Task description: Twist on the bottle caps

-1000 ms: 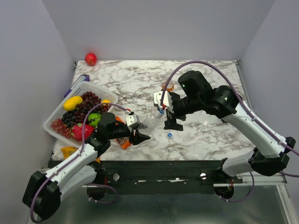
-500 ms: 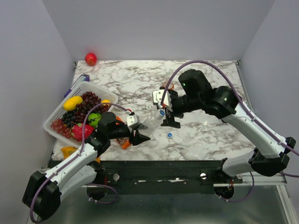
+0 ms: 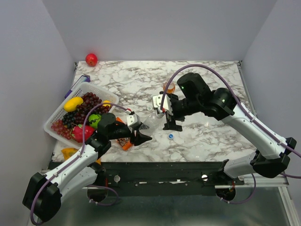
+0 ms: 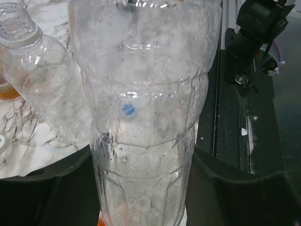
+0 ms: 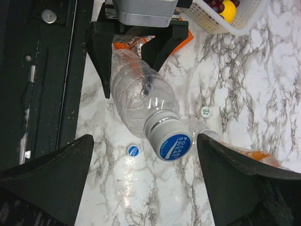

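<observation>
My left gripper (image 3: 139,135) is shut on a clear bottle (image 4: 146,141) and holds it tilted up off the table. In the right wrist view that bottle (image 5: 141,99) has a blue cap (image 5: 173,144) sitting on its neck. My right gripper (image 5: 146,141) is open, with its fingers wide on either side of that cap and not touching it. It also shows in the top view (image 3: 170,123). A second clear bottle (image 4: 44,89) stands uncapped beside the held one. A loose blue cap (image 5: 133,150) and a whitish cap (image 5: 205,111) lie on the marble. The orange bottle (image 3: 169,87) stands behind.
A white basket (image 3: 59,113) of fruit sits at the left edge. An orange packet (image 3: 126,144) lies under the left gripper. A red apple (image 3: 91,59) is at the far left corner. The table's near edge and a black frame (image 5: 42,94) run just in front of the left gripper.
My right gripper has hardly moved, still over the capped end of the held bottle. The left arm and its bottle have stayed put.
</observation>
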`<state>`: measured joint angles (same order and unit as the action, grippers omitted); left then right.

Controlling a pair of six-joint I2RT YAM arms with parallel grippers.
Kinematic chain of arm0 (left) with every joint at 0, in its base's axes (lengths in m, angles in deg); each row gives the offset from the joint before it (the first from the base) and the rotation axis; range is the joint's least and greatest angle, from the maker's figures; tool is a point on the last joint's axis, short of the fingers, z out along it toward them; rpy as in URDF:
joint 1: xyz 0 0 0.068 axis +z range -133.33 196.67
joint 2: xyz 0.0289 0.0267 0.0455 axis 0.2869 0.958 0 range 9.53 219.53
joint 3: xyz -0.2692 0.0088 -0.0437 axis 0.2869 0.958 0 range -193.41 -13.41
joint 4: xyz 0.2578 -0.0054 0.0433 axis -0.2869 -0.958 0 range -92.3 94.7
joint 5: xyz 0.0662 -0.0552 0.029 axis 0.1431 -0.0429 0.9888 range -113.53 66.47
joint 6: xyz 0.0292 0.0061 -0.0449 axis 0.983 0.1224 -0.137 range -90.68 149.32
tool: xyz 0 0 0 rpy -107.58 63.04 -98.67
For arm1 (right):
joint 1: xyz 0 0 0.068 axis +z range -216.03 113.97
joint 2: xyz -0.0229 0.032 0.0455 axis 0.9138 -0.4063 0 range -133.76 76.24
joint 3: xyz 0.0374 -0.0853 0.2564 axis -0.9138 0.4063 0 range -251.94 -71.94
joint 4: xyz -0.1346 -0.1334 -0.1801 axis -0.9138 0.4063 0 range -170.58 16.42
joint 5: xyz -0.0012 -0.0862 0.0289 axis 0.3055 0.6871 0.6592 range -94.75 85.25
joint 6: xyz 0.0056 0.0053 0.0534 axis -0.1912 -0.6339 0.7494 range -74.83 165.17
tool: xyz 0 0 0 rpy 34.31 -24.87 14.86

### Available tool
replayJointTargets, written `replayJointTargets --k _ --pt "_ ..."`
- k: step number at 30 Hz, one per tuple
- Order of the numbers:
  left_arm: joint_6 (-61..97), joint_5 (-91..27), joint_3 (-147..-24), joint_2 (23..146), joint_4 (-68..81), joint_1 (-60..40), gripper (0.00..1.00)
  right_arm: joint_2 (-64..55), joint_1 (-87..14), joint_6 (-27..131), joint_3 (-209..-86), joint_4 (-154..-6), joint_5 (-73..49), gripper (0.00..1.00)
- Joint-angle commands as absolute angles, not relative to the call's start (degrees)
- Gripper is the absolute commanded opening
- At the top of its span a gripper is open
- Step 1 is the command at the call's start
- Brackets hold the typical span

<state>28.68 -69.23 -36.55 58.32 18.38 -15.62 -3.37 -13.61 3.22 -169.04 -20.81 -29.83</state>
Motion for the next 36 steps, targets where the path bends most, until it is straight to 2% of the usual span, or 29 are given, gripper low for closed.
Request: replayJointTargets --k 1,18,20,25,28,31,36 --pt "24.93 -67.66 -36.88 57.60 22.89 -14.71 0.00 -3.65 -13.56 1.67 -168.54 -18.62 -31.38 0.97" --pt "23.08 -65.99 -36.44 56.81 26.41 -11.54 0.00 -3.92 -13.47 1.49 -166.34 -12.29 -29.54 0.96" --pt "23.96 -66.16 -36.53 56.72 25.89 -11.28 0.00 -4.00 -13.56 4.71 -167.21 -10.97 -28.23 0.92" --pt "28.97 -68.18 -36.97 56.37 20.36 -11.28 0.00 -6.62 -19.25 11.15 -178.43 -11.85 -27.07 0.90" --pt "31.78 -70.29 -37.06 56.55 18.07 -11.36 0.00 -8.66 -19.97 8.71 -183.55 -12.45 -28.64 0.93" --pt "32.14 -71.78 -38.11 57.77 16.66 -11.54 0.00 -6.91 -19.63 3.70 -180.68 -17.97 -32.60 0.99" --pt "32.57 -72.22 -39.96 59.36 15.96 -12.15 0.00 -5.41 -16.55 -4.57 -173.82 -20.28 -33.49 1.00"
